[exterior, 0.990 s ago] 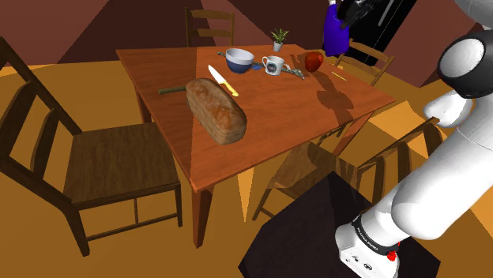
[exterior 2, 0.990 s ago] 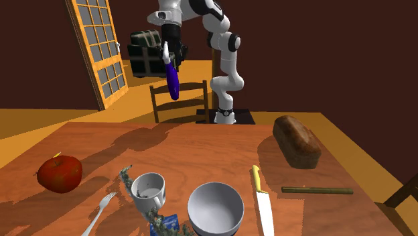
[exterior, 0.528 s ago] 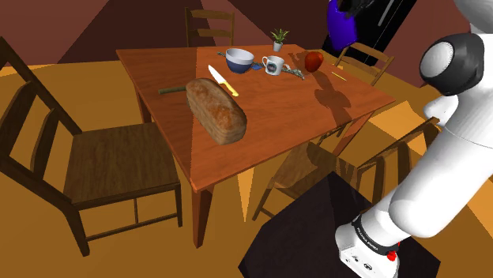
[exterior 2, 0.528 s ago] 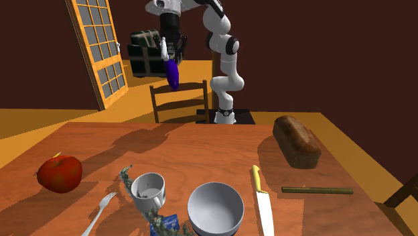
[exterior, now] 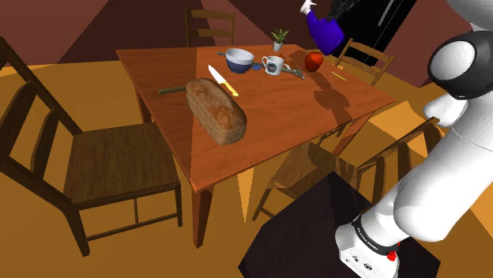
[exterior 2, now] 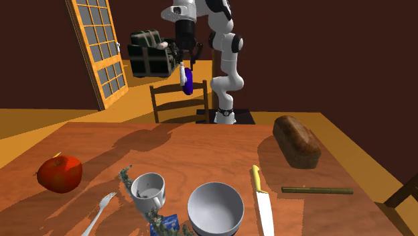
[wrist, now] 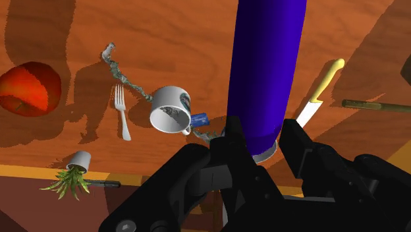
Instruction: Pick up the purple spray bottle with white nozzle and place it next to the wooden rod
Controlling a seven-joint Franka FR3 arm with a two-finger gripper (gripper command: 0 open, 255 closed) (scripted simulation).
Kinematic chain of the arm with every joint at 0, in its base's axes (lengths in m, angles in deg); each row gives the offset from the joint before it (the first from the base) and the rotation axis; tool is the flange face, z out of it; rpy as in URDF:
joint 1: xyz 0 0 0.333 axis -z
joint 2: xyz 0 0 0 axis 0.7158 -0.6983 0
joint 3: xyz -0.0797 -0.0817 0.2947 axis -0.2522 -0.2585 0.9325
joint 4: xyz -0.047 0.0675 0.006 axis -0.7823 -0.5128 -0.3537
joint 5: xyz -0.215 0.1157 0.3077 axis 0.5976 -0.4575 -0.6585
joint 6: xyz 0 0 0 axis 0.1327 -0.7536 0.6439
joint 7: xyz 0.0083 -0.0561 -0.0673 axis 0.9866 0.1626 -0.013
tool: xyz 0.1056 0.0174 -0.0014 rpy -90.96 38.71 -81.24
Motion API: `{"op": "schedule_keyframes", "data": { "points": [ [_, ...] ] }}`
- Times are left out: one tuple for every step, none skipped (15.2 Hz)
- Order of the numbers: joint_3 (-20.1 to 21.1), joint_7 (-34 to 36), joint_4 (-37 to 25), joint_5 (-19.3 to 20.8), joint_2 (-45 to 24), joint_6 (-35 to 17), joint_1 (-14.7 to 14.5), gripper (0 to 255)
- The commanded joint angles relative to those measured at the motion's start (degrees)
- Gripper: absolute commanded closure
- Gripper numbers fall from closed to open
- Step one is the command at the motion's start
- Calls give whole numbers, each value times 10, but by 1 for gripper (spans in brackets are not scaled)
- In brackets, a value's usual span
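Observation:
The purple spray bottle with its white nozzle hangs tilted in the air on my side of the table, and my gripper is shut on it. Seen from across the table, the bottle hangs below the gripper, well behind the table. In the wrist view both black fingers clasp the purple body at the gripper. The thin wooden rod lies on the table beside the bread loaf; it is also visible at the rod and the rod.
On the wooden table lie a yellow-handled knife, a bowl, a white mug, a red apple, a fork and a small potted plant. Chairs stand around the table, including one chair at the shoulder view's left.
The gripper has carried the bottle toward the table, to the shoulder view's left, and tilted it so the nozzle points left. In the second exterior view it shifted right.

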Motion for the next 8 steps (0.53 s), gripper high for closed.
{"op": "schedule_keyframes", "data": {
  "points": [
    [10, 23, 33, 17, 10, -31, -23, 255],
    [15, 35, 45, 23, 13, -43, -33, 255],
    [21, 46, 55, 29, 14, -54, -41, 255],
    [26, 57, 64, 33, 14, -65, -50, 255],
    [31, 68, 72, 37, 14, -76, -57, 255],
    [36, 78, 79, 41, 12, -86, -65, 255],
    [40, 88, 85, 44, 10, -96, -72, 255],
    [45, 98, 90, 46, 7, -105, -79, 255]
  ]
}}
